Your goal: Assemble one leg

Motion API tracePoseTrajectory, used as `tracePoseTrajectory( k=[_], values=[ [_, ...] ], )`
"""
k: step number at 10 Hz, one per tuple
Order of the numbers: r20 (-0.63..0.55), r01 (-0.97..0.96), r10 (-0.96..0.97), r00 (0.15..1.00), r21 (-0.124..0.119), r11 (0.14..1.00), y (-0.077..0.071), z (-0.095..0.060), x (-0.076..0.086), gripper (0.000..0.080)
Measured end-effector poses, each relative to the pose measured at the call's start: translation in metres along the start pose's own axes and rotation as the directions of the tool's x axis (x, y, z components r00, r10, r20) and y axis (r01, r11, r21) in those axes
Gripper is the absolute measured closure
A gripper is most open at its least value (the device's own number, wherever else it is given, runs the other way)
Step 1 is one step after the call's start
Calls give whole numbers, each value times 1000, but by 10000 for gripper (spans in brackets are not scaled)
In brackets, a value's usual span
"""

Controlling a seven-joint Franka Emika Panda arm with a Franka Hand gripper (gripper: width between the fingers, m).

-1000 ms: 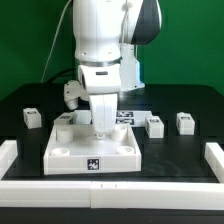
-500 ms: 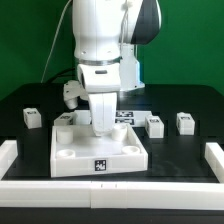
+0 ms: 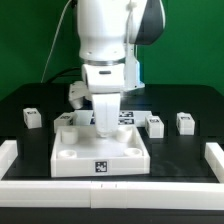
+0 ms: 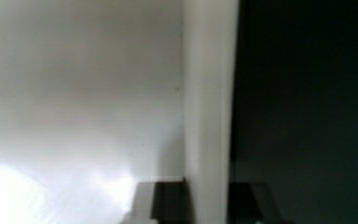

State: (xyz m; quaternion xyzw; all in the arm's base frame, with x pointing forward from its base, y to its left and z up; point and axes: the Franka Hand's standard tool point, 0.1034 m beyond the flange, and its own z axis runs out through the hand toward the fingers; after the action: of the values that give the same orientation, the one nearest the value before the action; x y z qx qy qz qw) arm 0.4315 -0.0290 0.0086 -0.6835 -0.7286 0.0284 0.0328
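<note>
Down over the far middle of the panel (image 3: 98,150) with the gripper (image 3: 105,127), fingertips on either side of its raised rim. Clamped on the rim, though hard to see from outside: fingers end-on to the camera, white against white. Fingers on either side of the rim in the wrist view, filled with a blurred white surface (image 4: 87,100) beside a dark strip.

Four legs loose on the black table (image 3: 172,148), none seated in a corner socket, so judged early in the step.
- Outer left leg (image 3: 33,117): well apart, at the exterior view's left.
- Inner left leg (image 3: 65,120): just beside the panel's far left corner.
- Inner right leg (image 3: 153,125): just off the panel's right edge.
- Outer right leg (image 3: 185,122): beyond the inner right one.

Nearest to the gripper: the two inner ones, roughly level with it in depth, one to each side. Next a shift to the right and nearer to the camera. Squat blocks standing on the table, tags turned up and toward the camera; long axis too small to read. Probably a slide across with the panel, no lift first.
</note>
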Motion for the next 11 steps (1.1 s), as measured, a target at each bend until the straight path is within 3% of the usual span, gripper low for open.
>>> tracePoseTrajectory(
  k=[6,11],
  values=[
    [-29,-33,32,999,-55,998,57,-4,68,732],
    [-37,-57,54,998,-76,996,74,-6,102,732]
  ],
)
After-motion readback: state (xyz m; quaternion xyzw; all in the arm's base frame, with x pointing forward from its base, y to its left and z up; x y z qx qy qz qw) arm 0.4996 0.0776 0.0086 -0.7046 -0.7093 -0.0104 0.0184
